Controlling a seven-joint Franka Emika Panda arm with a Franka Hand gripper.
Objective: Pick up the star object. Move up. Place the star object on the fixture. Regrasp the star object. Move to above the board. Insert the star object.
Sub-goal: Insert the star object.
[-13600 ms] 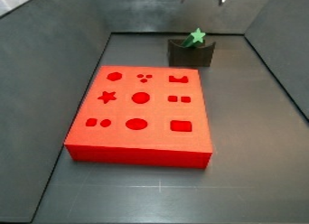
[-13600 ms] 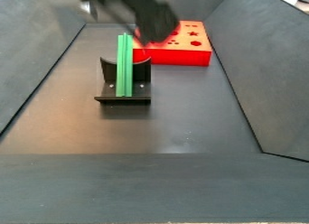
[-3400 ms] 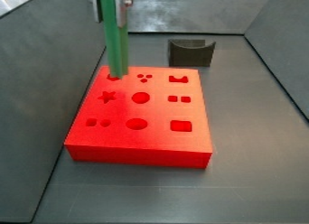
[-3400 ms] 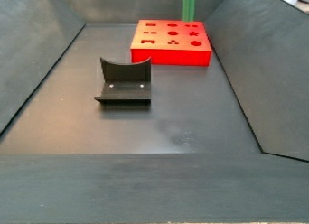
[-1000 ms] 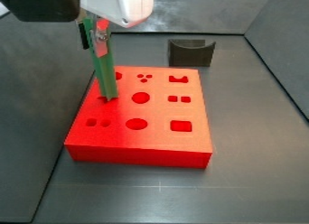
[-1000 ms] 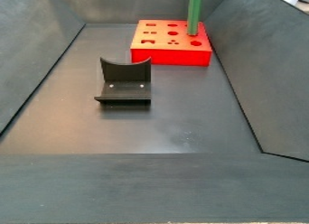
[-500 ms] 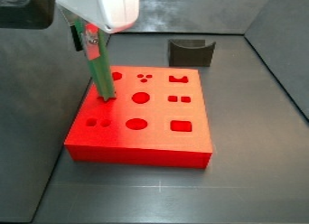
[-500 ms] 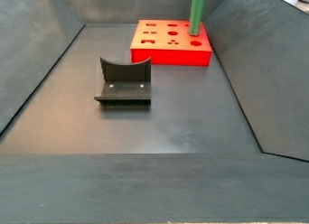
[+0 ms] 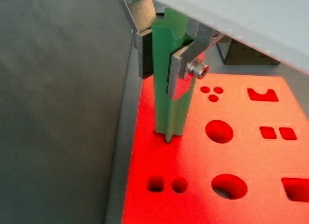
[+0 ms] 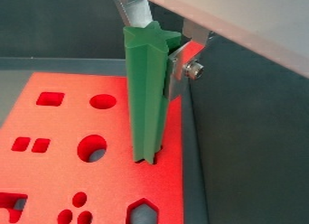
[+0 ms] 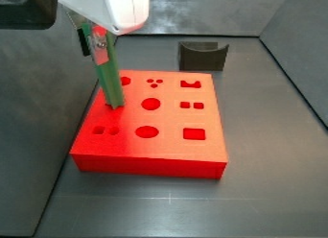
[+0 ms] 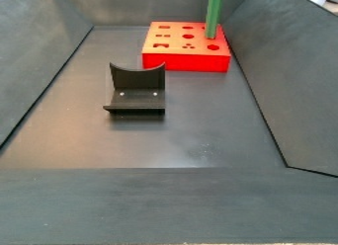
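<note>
My gripper (image 11: pixel 94 40) hangs over the left part of the red board (image 11: pixel 167 136) and is shut on the star object (image 11: pixel 105 74), a long green peg. The peg leans slightly, and its lower end meets the board where the star hole lies; the hole itself is hidden. In both wrist views the silver fingers (image 9: pixel 187 70) (image 10: pixel 182 70) clamp the peg (image 9: pixel 169 92) (image 10: pixel 147 92) near its top, above the board (image 9: pixel 254 160) (image 10: pixel 67 124). A side view shows the peg (image 12: pixel 212 12) rising out of frame from the board (image 12: pixel 199 61). The fixture (image 11: pixel 202 56) (image 12: pixel 134 91) stands bare.
The board carries round, square and oval holes (image 11: pixel 150 105). Dark sloping walls (image 12: pixel 40 81) enclose the grey floor (image 12: pixel 185 130). The board's left edge runs close to one wall (image 9: pixel 60 101).
Over the last several seconds the gripper lifted the peg from the fixture and carried it across to the board, bringing the peg's lower end to the star hole. Since half a second ago the board has shifted slightly.
</note>
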